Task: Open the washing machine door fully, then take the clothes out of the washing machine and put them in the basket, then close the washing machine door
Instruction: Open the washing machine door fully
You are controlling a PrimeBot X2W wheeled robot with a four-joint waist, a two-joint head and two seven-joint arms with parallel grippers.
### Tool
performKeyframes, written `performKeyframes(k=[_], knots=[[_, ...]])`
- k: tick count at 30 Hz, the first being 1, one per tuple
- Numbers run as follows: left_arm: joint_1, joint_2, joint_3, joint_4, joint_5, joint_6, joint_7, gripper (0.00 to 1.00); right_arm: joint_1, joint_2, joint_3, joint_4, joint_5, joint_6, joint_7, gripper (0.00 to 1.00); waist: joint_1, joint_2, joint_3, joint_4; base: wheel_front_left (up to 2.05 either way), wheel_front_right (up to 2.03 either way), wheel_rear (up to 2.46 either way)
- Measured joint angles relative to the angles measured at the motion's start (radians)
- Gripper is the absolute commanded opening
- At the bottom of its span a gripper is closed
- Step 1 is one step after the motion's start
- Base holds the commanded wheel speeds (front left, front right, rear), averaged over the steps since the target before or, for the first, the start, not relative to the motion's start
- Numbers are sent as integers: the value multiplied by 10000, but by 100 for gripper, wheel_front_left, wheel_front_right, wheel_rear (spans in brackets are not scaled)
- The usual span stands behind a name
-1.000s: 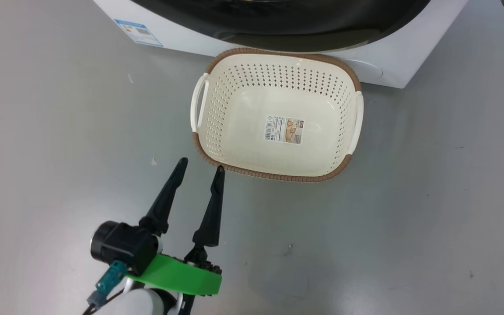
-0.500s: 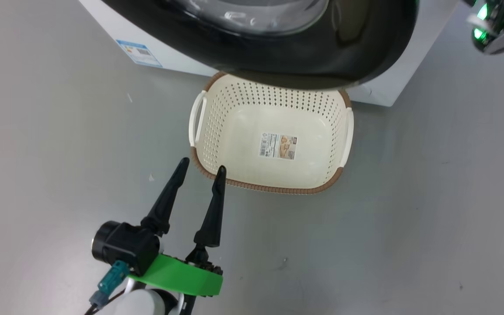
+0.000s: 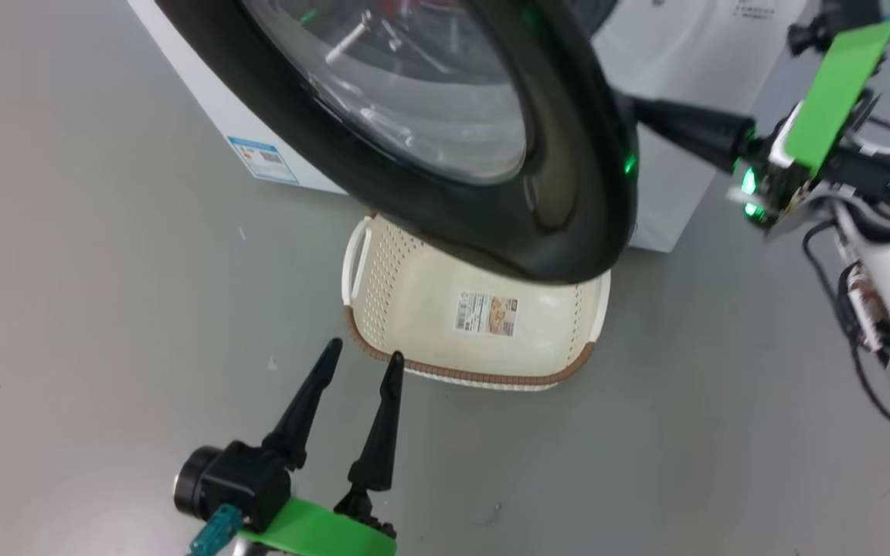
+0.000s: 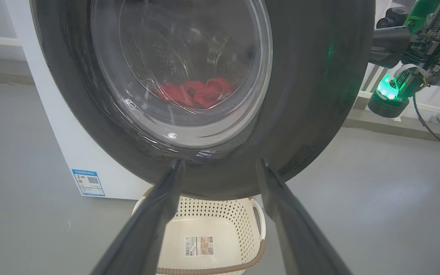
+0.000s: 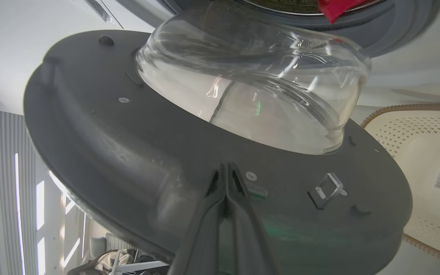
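One washing machine [image 3: 677,46], one washing machine door [image 3: 568,193], one basket [image 3: 460,376], two grippers. You also get one red clump of clothes [image 4: 197,93]; you can't count the garments in it.

The left wrist view gives you the clothes through the door glass, low in the drum. The head view gives mostly glare there. The right wrist view gives you the door's inner face, with the glass dome, a small latch loop and a red scrap at the top edge. The head view puts the door across the upper middle of the frame, part open, with its lower rim overlapping the far half of the basket. The basket sits on the floor at centre, just in front of the machine.

The left gripper [image 3: 364,351] is at lower left with its fingers spread wide and holding nothing. Its tips are just beside the basket's near-left corner.

The right gripper [image 5: 225,168] has its fingers pressed together and pinches nothing. The tips sit right at the door's dark inner ring, below the dome.
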Motion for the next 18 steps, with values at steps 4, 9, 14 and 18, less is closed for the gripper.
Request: performKeyframes(k=[4,9,14,18], knots=[[264,2,73,15,2,0,0,100,516,165,82,-251,-109,-2,173,0,0,0,-349,116,0,0,0],[506,4,140,27,15,-2,2,100,944,349,128,-474,-219,-2,293,0,0,0,-629,309,0,0,0],[717,6,263,35,15,0,0,100,1388,571,171,-644,-407,-2,336,0,0,1,-880,652,0,0,0],[864,8,362,40,38,0,2,100,1713,779,201,-732,-472,-2,380,0,0,0,-1062,967,0,0,0]])
